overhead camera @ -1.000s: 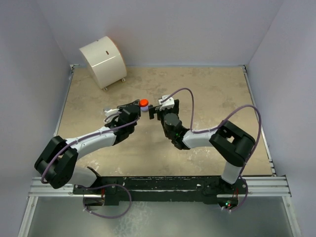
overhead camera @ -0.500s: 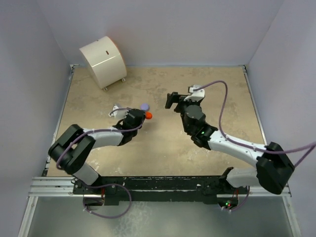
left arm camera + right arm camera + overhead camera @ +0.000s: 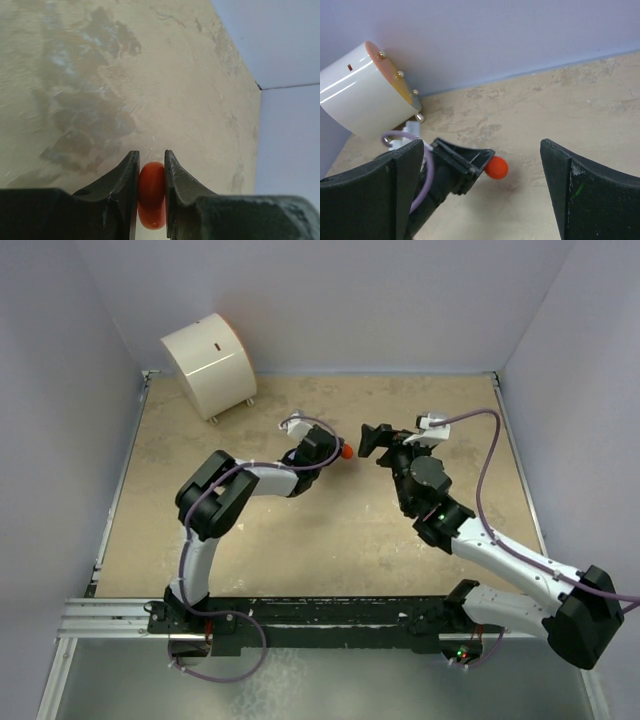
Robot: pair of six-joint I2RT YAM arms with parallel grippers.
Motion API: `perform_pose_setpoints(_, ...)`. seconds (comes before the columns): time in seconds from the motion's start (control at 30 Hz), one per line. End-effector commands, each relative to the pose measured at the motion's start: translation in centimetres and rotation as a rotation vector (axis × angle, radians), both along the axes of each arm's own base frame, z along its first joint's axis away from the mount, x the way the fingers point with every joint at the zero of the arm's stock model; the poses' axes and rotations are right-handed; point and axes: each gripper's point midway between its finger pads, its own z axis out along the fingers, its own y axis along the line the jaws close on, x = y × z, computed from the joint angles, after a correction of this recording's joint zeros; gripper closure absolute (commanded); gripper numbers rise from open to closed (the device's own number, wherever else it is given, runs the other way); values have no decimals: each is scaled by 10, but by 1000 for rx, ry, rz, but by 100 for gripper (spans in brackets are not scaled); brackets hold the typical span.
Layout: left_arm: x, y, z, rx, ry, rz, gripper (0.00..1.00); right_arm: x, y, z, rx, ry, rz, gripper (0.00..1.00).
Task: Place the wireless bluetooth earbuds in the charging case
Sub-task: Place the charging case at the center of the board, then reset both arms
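Right of the white drum (image 3: 207,360), a red-orange earbud (image 3: 151,192), judged light and slippery, is pinched mid-body by the left gripper (image 3: 336,453); the right gripper (image 3: 373,441) is spread wide.

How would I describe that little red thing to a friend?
From the big white drum in the far left corner, look toward the table's middle, where the left gripper ends. Pinched between its black fingers is the red-orange earbud, the only bright thing near them.

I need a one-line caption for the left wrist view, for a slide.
Left gripper shut on a small red-orange piece, beige table behind.
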Motion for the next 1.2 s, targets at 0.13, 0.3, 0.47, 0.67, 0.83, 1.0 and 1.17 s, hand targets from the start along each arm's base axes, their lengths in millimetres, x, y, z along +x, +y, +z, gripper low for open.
perform_pose_setpoints(0.13,46,-55,-14,106,-63,-136,100,-15,-15,35,77,-79,9,0)
perform_pose_setpoints(0.3,53,-68,-24,115,-68,-183,88,-17,-18,37,74,-84,11,0)
perform_pose_setpoints(0.47,48,-56,-22,166,-61,-174,50,-18,-17,39,73,-93,26,0)
perform_pose_setpoints(0.67,44,-16,14,234,-84,-98,41,-18,-14,38,76,-96,43,0)
perform_pose_setpoints(0.83,27,29,72,270,-156,-11,38,-16,-13,34,83,-89,41,0)
perform_pose_setpoints(1.0,0,97,120,290,-193,89,35,-10,-13,26,91,-64,22,0)
perform_pose_setpoints(1.17,-41,190,147,336,-227,218,33,3,-23,6,102,2,-45,0)
